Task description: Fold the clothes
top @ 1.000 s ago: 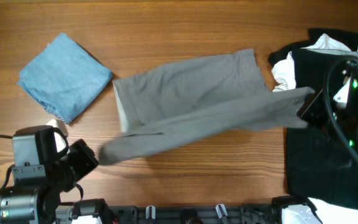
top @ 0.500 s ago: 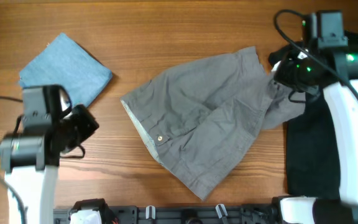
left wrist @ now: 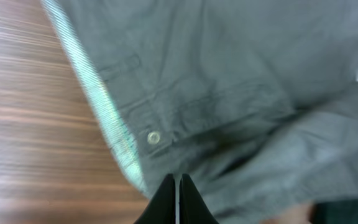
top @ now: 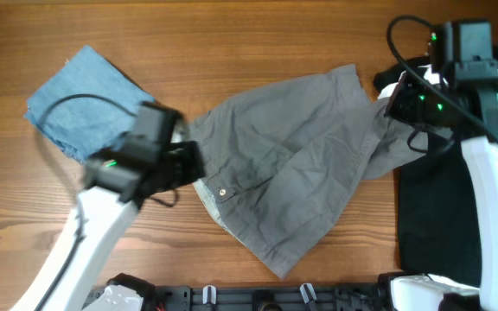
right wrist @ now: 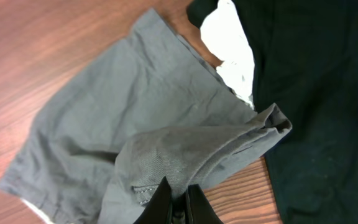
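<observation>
Shorts (top: 292,164) sit mid-bench (top: 232,34), rumpled and not flat. Blue piece (top: 80,104) lies far-left, looks already folded. Black piece (top: 430,216) and white piece (right wrist: 232,43) are piled on the right.

Step, my read: laying the shorts out flat, no fold made yet.

Orientation: waistband faces left and near-left, pale lining showing, button (left wrist: 154,137) up. Legs point right and far-right. Long axis runs diagonally, near-left to far-right. One leg lies flat. The other is doubled over itself, held up in the air by the right claw, with its hem hanging free.

Left claw (left wrist: 176,182): clenched, tips just over the waistband beside the button, no cloth visibly between them.
Right claw (right wrist: 176,190): clenched, tips at the rolled fold of the doubled leg. It pinches cloth.

Next move probably calls for:
- opening only the left claw and gripping the waistband, while the right keeps its hold
- pulling them apart along the long axis to flatten the doubled leg
- keeping the hem off the black piece
- then folding one leg over the other
</observation>
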You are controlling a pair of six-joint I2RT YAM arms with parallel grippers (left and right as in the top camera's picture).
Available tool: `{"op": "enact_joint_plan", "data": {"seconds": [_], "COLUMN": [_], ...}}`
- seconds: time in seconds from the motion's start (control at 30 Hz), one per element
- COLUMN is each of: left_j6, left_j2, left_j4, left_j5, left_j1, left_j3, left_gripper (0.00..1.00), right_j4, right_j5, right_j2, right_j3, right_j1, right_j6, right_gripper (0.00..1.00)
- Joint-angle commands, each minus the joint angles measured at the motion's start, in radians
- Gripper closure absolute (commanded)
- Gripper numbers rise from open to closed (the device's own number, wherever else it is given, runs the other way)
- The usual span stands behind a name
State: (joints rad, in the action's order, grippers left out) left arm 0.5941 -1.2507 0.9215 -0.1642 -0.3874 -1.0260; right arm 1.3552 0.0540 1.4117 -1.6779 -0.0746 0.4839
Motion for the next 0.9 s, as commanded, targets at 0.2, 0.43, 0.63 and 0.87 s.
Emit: {"op": "enact_joint_plan", "data": {"seconds": [0.2, 0.43, 0.63, 0.87], "left_j6": [0.108, 0.155, 0.103, -0.076], "left_j2": [-0.454, -0.686, -0.773, -0.774], "left_j4": [-0.344, -0.514, -0.755, -0.587], "left_j5": [0.076, 0.080, 0.050, -0.031], "left_j1": [-0.024, 0.114, 0.260, 0.308], "left_j3": [0.080, 0.080, 0.037, -0.251], "left_gripper": [0.96, 0.96, 0.96, 0.96], "right_j4": [0.001, -0.002, -0.032, -0.045], "right_j5": [-0.133, -0.134, -0.148, -0.211], "right_j2": [-0.085, -0.047, -0.002, 0.038], "right_j3": [-0.017, -0.017, -0.016, -0.016], "right_j1": [0.006, 0.006, 0.006, 0.006], "right_j6": [-0.010, -0.006, -0.006, 0.075], "right_gripper": [0.96, 0.96, 0.96, 0.96]}}
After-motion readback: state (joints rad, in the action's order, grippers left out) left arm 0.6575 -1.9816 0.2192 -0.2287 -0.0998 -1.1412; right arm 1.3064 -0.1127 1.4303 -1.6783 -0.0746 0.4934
